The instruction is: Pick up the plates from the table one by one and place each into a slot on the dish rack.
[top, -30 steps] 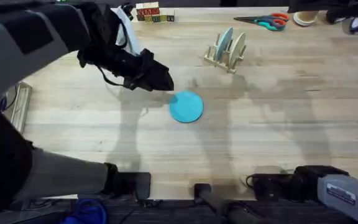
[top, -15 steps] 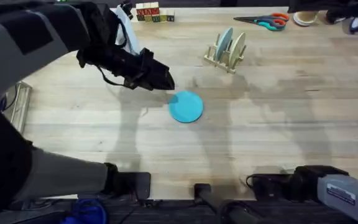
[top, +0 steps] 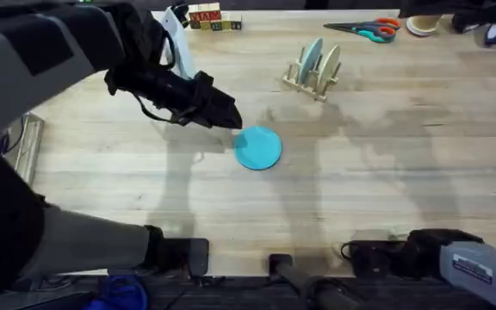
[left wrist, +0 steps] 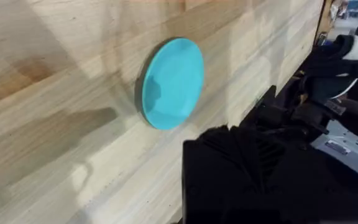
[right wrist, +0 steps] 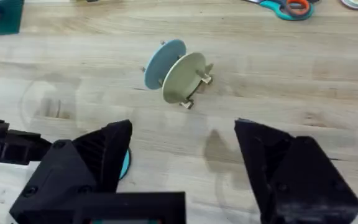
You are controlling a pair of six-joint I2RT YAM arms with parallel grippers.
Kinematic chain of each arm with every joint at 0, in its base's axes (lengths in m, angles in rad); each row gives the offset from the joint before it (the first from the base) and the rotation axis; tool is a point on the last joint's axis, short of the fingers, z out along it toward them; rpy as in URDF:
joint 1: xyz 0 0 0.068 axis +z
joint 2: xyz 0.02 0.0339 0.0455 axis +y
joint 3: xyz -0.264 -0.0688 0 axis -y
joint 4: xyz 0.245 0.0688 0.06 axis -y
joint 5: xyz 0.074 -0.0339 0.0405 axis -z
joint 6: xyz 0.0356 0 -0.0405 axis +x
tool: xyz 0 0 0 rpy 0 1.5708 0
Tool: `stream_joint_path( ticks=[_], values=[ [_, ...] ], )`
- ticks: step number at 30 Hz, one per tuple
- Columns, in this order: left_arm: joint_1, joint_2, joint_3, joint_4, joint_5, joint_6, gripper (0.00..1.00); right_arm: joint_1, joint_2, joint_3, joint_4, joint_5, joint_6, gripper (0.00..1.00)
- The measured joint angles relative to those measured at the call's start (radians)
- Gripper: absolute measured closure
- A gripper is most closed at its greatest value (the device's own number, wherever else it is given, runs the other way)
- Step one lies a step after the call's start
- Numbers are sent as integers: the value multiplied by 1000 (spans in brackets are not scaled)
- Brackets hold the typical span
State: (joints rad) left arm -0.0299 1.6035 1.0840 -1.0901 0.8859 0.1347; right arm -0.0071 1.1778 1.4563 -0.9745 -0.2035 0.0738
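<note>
plates total: 3 counted
turquoise plate (top: 257, 147): 1, flat on the table (top: 386, 172), near the middle, nothing touching it; also seen from the left wrist (left wrist: 171, 83)
pale blue plate (top: 312, 57): 1, upright in a slot of the dish rack (top: 310, 81)
cream plate (top: 330, 62): 1, upright in the next slot, just beside the blue one; both seen from the right wrist, blue (right wrist: 160, 60), cream (right wrist: 183, 76)
dish rack: 1, far side of table, well apart from turquoise plate
left gripper (top: 229, 116): over the table just beside the turquoise plate's far-left edge, holding nothing visible; fingers shut
right gripper (right wrist: 182, 155): fingers spread wide, empty, rack seen beyond them
scissors (top: 364, 30): 1 pair, far edge
lettered blocks (top: 213, 17): small cluster, far edge, count unclear
</note>
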Motion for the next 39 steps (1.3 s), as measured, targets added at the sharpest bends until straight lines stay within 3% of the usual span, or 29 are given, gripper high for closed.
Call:
stream_joint_path(
  ticks=[39],
  values=[
    [0,0,0,-1,-19,42,959,0,0,0,0,0,0,7]
  ],
)
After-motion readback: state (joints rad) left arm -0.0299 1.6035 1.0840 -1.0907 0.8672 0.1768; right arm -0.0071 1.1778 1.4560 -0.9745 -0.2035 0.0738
